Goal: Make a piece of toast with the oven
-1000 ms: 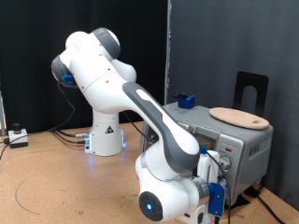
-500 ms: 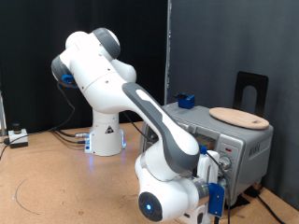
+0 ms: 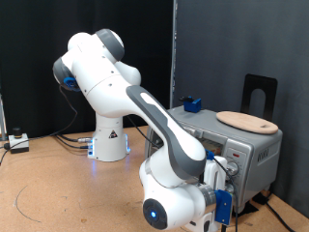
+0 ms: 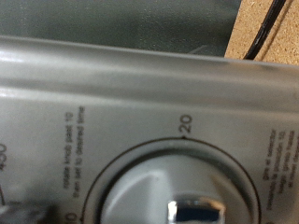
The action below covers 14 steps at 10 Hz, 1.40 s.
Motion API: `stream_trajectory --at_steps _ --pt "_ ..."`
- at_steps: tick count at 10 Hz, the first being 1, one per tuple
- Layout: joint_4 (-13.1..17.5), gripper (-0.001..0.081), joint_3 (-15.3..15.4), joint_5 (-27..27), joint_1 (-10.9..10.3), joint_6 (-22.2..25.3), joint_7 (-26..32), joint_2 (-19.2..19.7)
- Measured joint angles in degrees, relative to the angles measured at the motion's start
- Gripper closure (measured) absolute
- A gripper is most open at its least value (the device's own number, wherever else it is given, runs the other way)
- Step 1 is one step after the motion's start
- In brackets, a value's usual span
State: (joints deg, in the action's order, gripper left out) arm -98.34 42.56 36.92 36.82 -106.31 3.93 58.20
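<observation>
The silver-grey oven (image 3: 253, 152) stands at the exterior view's right. My gripper (image 3: 223, 186) is low against its front panel, and its fingers are hidden there by the hand. The wrist view shows the oven's control panel (image 4: 84, 103) very close, with a round grey timer knob (image 4: 177, 196) under a "20" mark; a blurred dark fingertip shows at the bottom left. The piece of toast is out of view.
A round light wooden board (image 3: 246, 121) lies on top of the oven, with a small blue object (image 3: 190, 101) at its back corner. A black stand (image 3: 259, 92) rises behind it. The arm's base (image 3: 108, 145) and cables (image 3: 68, 142) sit on the brown table.
</observation>
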Motion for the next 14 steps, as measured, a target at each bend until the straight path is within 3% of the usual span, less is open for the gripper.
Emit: stream_trajectory --at_steps 1,2,3,10,11,12,13,14 --pt "-0.01 0.0196 -0.17 -0.02 -0.03 -0.48 -0.04 0.04" --pt "-0.03 0.0196 -0.40 -0.02 -0.03 -0.87 -0.04 0.13" --pt "0.00 0.0039 -0.55 -0.02 -0.01 -0.99 -0.04 0.15" --pt "1.16 -0.0003 -0.84 0.00 1.04 0.33 -1.63 0.14" --pt "1.22 0.0078 -0.84 0.00 1.04 0.79 -1.79 0.14" --pt "1.21 0.0214 -0.82 0.00 1.02 1.48 -1.82 0.14" --pt "1.20 0.0214 -0.74 0.00 0.99 2.51 -1.82 0.14" --pt "1.05 0.0388 -0.53 0.00 0.96 3.04 -1.82 0.13"
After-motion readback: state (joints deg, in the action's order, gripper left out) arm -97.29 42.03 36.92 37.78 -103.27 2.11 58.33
